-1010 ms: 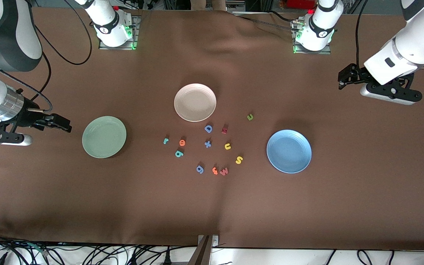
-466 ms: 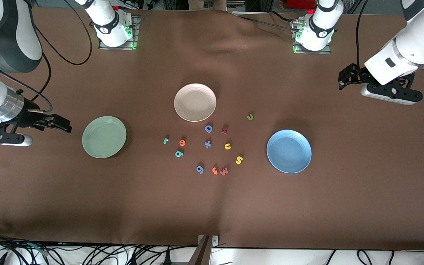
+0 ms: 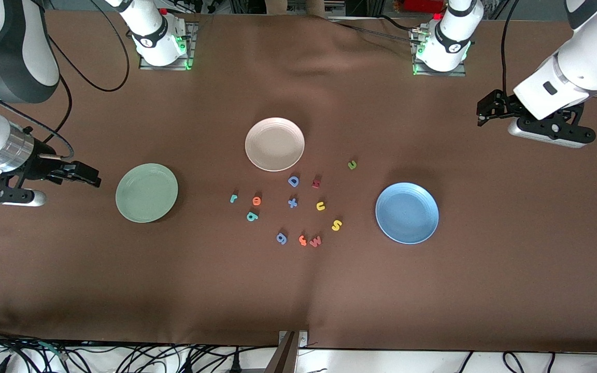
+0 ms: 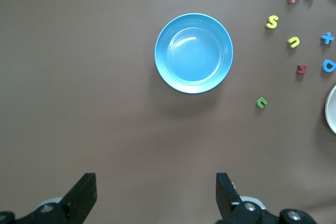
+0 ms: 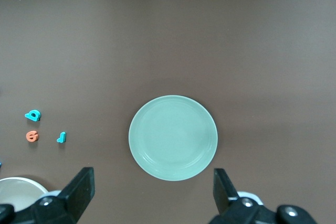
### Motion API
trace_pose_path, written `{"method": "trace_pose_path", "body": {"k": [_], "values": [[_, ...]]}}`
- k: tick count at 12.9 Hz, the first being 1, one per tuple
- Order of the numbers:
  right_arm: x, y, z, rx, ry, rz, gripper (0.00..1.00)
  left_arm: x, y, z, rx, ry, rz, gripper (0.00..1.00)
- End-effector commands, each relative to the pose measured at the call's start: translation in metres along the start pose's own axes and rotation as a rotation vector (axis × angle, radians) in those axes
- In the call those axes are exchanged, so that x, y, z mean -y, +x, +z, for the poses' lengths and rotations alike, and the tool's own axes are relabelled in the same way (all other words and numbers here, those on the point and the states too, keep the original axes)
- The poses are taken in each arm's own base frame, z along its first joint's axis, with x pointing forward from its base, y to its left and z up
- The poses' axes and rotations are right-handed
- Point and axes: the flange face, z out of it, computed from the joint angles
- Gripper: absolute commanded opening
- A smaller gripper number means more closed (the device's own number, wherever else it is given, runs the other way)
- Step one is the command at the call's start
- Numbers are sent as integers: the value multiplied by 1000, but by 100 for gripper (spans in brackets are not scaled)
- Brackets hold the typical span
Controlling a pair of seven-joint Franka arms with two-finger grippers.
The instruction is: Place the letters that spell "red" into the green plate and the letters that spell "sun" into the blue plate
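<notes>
The green plate (image 3: 146, 192) (image 5: 172, 137) and the blue plate (image 3: 407, 212) (image 4: 193, 52) lie empty on the brown cloth. Between them sit the teal "r" (image 3: 233, 198), orange "e" (image 3: 256, 200) and teal "d" (image 3: 252, 216), closer to the green plate. The yellow "u" (image 3: 320, 206), yellow "s" (image 3: 336, 225) and olive "n" (image 3: 352, 165) are closer to the blue plate. My right gripper (image 3: 88, 177) (image 5: 152, 190) hangs open and empty beside the green plate, toward the right arm's end. My left gripper (image 3: 486, 109) (image 4: 156, 192) hangs open and empty over bare cloth toward the left arm's end.
A cream-white plate (image 3: 274, 144) lies farther from the front camera than the letters. Other letters mix in: a blue "D" (image 3: 293, 181), a dark red one (image 3: 316, 182), a blue "x" (image 3: 292, 202), a blue "g" (image 3: 281, 238), an orange "f" (image 3: 302, 240), a pinkish "w" (image 3: 315, 241).
</notes>
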Motion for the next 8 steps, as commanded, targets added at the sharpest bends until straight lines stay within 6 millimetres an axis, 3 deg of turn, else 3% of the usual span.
{"method": "trace_pose_path", "body": {"k": [1, 8], "values": [[-1, -3, 1, 6, -4, -8, 100, 0, -2, -3, -1, -27, -7, 100], [-3, -3, 5, 8, -13, -2, 100, 0, -2, -3, -1, -27, -9, 100]]}}
